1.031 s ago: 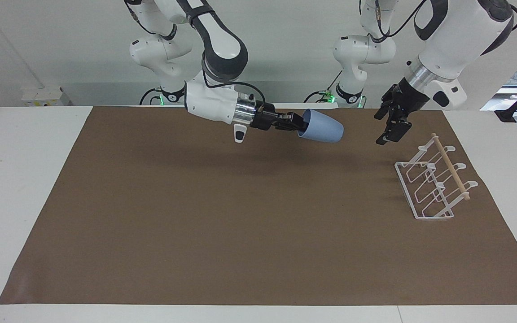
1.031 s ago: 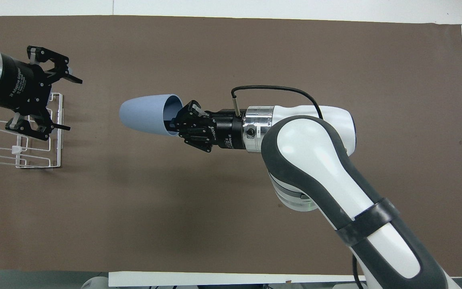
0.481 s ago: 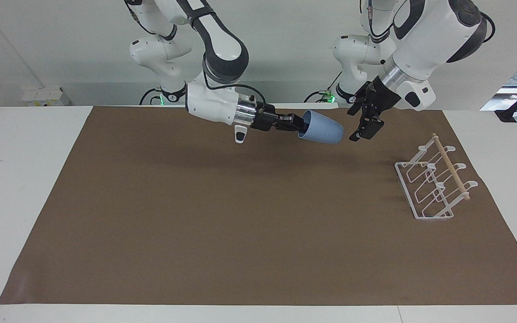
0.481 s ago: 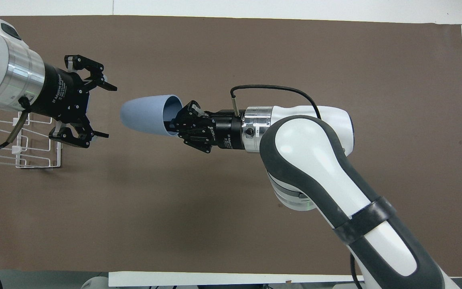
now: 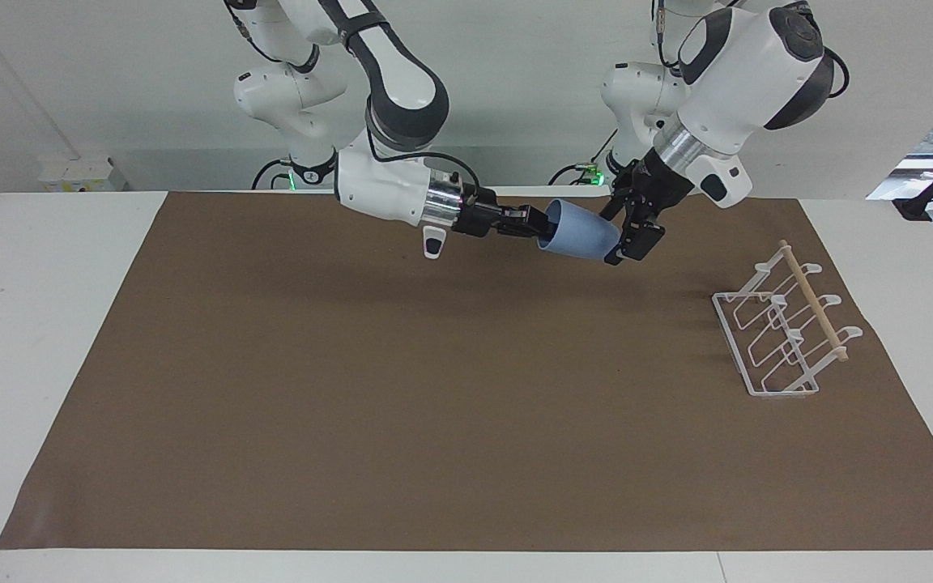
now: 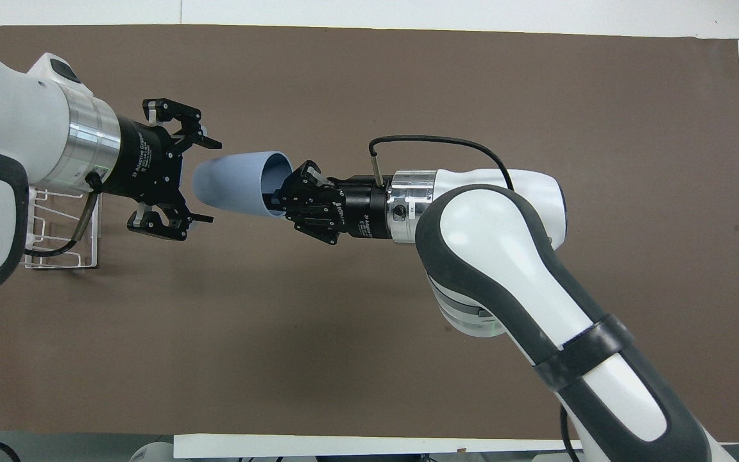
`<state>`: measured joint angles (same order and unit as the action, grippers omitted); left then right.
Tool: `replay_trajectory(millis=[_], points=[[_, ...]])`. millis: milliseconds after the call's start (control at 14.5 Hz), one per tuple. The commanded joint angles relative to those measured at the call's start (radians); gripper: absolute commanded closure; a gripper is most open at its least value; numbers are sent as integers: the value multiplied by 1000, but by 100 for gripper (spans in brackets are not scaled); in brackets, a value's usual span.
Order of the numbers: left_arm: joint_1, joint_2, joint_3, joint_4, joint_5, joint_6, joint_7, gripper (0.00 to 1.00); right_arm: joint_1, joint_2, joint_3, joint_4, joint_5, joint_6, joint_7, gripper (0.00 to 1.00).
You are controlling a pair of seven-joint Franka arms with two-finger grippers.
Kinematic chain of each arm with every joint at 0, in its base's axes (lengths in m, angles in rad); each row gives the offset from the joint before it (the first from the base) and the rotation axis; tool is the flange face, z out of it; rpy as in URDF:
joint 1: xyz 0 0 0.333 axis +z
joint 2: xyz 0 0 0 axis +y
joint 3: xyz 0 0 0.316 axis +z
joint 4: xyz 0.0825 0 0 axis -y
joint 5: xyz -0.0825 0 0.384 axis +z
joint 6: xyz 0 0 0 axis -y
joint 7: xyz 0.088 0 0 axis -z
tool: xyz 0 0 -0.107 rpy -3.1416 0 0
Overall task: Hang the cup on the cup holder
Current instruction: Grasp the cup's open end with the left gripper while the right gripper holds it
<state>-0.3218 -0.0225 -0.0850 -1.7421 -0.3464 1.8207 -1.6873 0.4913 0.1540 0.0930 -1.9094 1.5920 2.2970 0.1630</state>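
A: Change since a second ago?
B: Left tool (image 5: 627, 231) shifted from above the cup holder (image 5: 782, 332) to the cup (image 5: 580, 230); cup and right tool (image 5: 533, 223) unmoved.

A: Tool states?
B: Left tool: fingers spread wide, one either side of the cup's closed base in the overhead view, not closed on it. Right tool: pressed together, pinching the cup's rim, one finger inside the mouth.

A: Cup location?
B: In the air over the brown mat (image 5: 402, 405) on the tabletop (image 5: 45, 324), lying sideways, base toward the left arm's end, well apart from the cup holder.

A: Cup holder?
B: On the mat at the left arm's end, prongs bare, wooden dowel across the top.

A: Progress?
B: Lifted and offered for handover, apparently. Left to do: grip by left tool, release by right, carry, hang on a prong.

A: Hidden or unclear?
B: Holder mostly covered by the left arm in the overhead view (image 6: 61, 256). Contact between left fingers and cup: cannot tell.
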Motion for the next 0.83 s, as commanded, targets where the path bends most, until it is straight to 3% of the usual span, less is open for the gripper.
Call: replay_trajectory(millis=[0,69,206,481,550,619,688,756], points=[[-29,-36,10,-57,-13,45,-9,1,-3,-1,4,0,17,10,9,100],[-34,-37,10,-59,-16,48,-15,11,-3,1,4,-2,17,10,10,100],[-43,-37,10,-60,-17,52,-25,96,-3,1,4,0,17,12,18,100],[-52,-42,10,-70,-14,68,-22,100,-3,1,4,0,13,13,20,100],[-51,-40,10,-68,-13,69,-23,100,-3,1,4,0,11,13,20,94],[-49,-39,10,-65,-3,65,-26,100,-3,1,4,1,5,15,20,73],[-42,-37,10,-65,-2,66,-28,100,1,1,4,4,3,33,9,12],[-37,-37,11,-63,0,63,-26,100,13,2,4,7,-12,65,6,1]])
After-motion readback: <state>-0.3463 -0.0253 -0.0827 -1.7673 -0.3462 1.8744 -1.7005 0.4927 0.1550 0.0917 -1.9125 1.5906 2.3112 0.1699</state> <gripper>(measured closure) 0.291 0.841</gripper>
